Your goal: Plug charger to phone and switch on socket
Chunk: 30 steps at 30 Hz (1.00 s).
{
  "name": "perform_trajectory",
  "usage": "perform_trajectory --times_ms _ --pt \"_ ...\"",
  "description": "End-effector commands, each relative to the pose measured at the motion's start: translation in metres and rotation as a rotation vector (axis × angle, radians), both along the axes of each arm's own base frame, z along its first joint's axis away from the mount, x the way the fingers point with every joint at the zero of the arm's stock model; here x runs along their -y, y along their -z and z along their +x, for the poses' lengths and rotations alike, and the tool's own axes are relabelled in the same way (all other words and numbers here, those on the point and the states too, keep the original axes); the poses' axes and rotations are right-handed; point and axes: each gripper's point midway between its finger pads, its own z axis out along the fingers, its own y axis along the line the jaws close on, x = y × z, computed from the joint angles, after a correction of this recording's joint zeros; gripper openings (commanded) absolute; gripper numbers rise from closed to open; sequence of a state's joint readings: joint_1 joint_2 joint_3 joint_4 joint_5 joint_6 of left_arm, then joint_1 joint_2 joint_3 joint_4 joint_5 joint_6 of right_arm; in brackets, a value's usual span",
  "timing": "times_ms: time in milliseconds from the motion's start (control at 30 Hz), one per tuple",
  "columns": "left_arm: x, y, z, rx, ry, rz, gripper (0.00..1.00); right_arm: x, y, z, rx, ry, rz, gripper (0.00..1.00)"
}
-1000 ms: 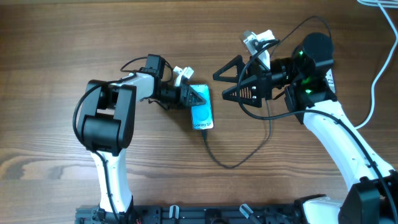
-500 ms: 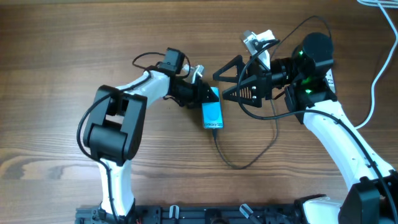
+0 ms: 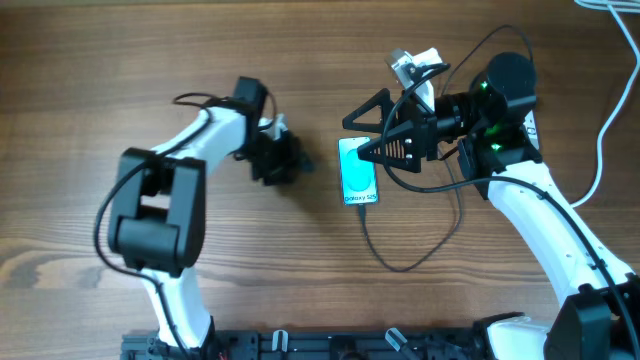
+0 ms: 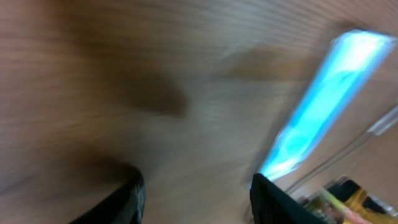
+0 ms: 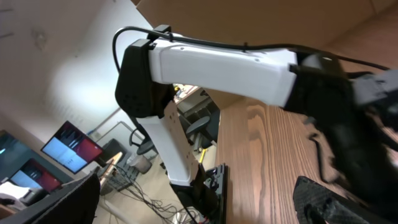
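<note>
Broadly, the wooden table (image 3: 80, 60) carries everything. The right gripper (image 3: 351, 139) gapes wide and empty, its lower finger overlapping the far end of the phone (image 3: 358, 178). The left gripper (image 3: 283, 160) hangs apart on the phone's other side, fingers spread around nothing. The phone lies flat mid-table, screen up, its long axis running away from the robot and its lettered end nearest it. The charger (image 3: 400, 266) cable meets that end and loops toward the right arm.

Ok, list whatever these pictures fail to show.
1. Socket: partly hidden behind the right arm; a white cord runs off the overhead's top-right edge.
2. Whether the charger is seated in the phone: too small overhead, motion-blurred in the left wrist view.
3. Phone's upper end: overhead, partly covered by the right tool.
</note>
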State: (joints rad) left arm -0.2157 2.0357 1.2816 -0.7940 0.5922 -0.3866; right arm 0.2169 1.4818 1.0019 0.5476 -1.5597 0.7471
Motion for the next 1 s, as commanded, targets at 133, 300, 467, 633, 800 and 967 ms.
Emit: perform_trajectory --times_ms 133,300,467,633,800,967 --pt "-0.064 -0.17 -0.045 0.41 -0.016 0.177 0.57 0.0 0.001 0.0 0.013 0.0 0.003 1.0" --pt "-0.088 -0.255 -0.119 0.688 -0.073 0.198 0.92 0.001 0.002 -0.001 -0.005 -0.009 -0.002 1.0" --pt "-0.099 -0.269 -0.179 0.742 -0.085 0.195 1.0 0.0 0.023 -0.001 -0.095 0.006 -0.023 1.0" --pt "-0.132 -0.273 -0.202 0.797 -0.24 0.321 1.0 0.041 0.183 0.034 -0.424 0.578 -0.604 1.0" --pt "-0.136 -0.264 -0.219 0.759 -0.231 0.334 1.0 0.096 0.16 0.042 -0.489 0.987 -0.746 1.0" --pt "-0.137 -0.255 -0.23 0.704 -0.217 0.349 1.0 0.11 0.094 -0.001 -0.494 1.086 -0.618 1.0"
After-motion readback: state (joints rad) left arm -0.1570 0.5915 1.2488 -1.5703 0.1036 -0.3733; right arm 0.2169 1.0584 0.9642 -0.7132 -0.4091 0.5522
